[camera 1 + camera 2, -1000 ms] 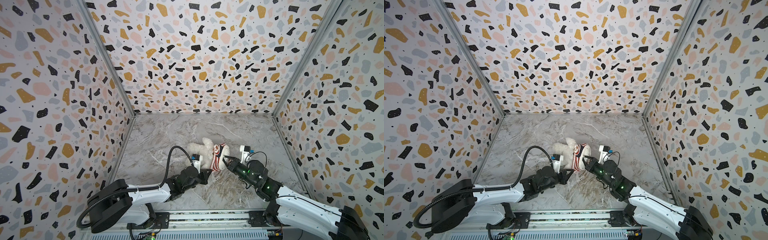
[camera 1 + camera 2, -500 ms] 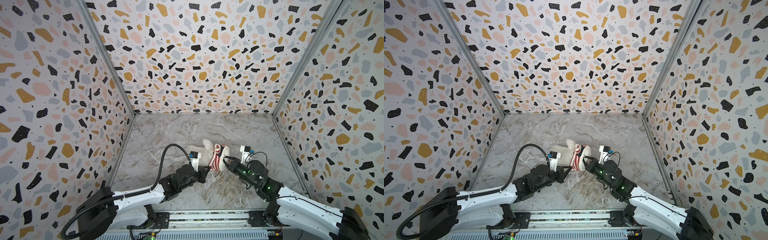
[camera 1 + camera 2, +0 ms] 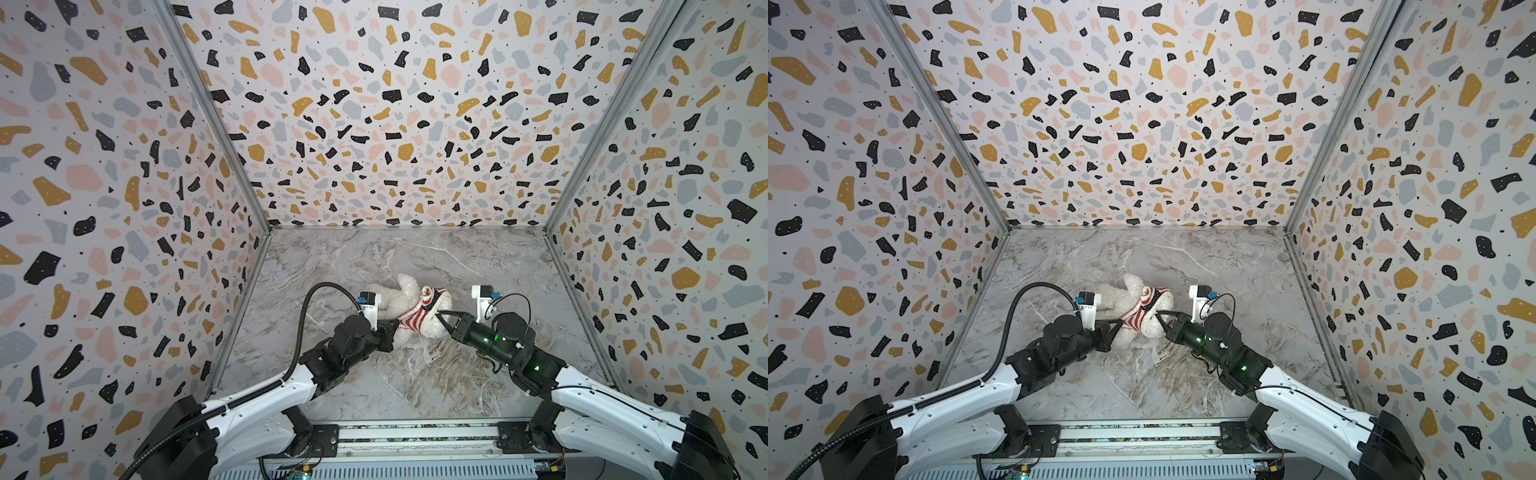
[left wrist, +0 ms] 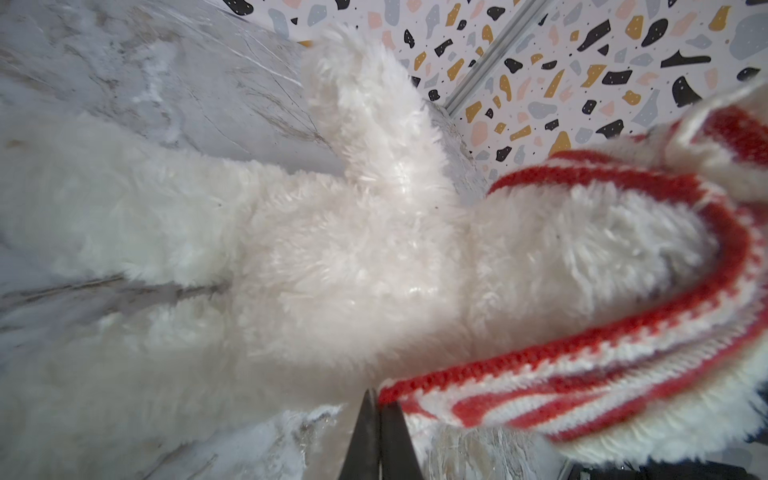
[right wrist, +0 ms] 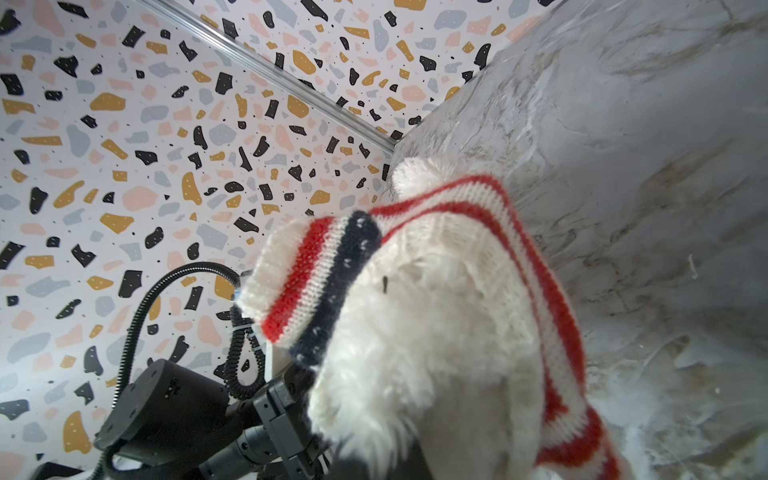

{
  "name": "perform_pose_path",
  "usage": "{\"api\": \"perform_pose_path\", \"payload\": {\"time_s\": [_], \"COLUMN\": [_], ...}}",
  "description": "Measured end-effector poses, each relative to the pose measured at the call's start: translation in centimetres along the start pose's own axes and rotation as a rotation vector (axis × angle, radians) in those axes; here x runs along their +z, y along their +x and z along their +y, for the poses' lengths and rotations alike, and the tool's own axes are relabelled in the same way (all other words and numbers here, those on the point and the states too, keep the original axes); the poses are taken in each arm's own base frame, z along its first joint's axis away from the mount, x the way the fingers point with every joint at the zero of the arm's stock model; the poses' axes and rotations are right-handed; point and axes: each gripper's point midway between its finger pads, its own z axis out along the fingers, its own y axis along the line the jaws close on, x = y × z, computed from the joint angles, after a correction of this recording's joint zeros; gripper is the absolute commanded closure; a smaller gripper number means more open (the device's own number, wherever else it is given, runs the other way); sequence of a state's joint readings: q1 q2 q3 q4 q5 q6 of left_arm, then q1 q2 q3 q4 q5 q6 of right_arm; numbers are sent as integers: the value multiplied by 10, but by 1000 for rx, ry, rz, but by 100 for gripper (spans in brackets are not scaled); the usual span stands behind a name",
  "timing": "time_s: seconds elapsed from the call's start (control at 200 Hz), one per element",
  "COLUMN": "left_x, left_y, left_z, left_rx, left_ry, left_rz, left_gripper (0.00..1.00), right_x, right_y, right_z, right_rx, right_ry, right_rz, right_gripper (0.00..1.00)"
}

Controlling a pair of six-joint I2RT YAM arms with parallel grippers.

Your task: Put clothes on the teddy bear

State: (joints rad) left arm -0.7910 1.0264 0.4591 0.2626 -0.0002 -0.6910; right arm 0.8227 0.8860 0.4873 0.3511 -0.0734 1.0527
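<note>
Pulling-on step — left gripper [image 3: 394,326] at 8 o'clock, right gripper [image 3: 440,314] at 3, the right pinching the bear's head, the left the red-and-white striped knitted sweater [image 3: 417,314]; next, draw it down the fluffy cream-white teddy bear [image 3: 397,302].

no writing, label, brand name or number can be read anywhere from where i stand. there's a small pale marking on the black joint housing of the left arm [image 5: 172,388], seen from the right wrist, but it's too small and blurred to make out.
</note>
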Motion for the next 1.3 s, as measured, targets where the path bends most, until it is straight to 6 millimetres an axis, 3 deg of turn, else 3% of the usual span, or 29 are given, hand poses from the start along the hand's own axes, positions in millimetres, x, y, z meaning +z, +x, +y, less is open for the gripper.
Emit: {"api": "perform_pose_path", "payload": {"time_s": [0.19,0.39,0.506,0.656,0.776,0.911,1.071,1.186,1.296], "left_x": [-6,-24,-29,-35,-43,-46,-40,-32,-28], "left_y": [-1,-13,-15,-21,-34,-43,-40,-35,-33], "left_z": [-23,-48,-51,-55,-61,-66,-70,-68,-67], "left_rx": [15,47,72,104,118,120,115,108,95], "left_ry": [112,216,213,204,196,200,214,211,210], "left_rz": [15,-25,-18,-6,-33,-51,-29,-7,4], "left_gripper": [100,62,53,52,60,61,62,71,75], "right_x": [12,20,18,16,14,16,18,18,18], "right_y": [6,0,-4,-5,-1,1,4,4,5], "right_z": [-9,-2,4,12,16,22,23,23,22], "right_rx": [-99,-242,-339,-481,-578,-639,-664,-671,-677], "right_ry": [32,54,49,23,-9,-40,-54,-58,-59], "right_rz": [64,117,142,178,218,248,266,269,272], "right_gripper": [100,100,100,100,100,100,100,100,100]}}
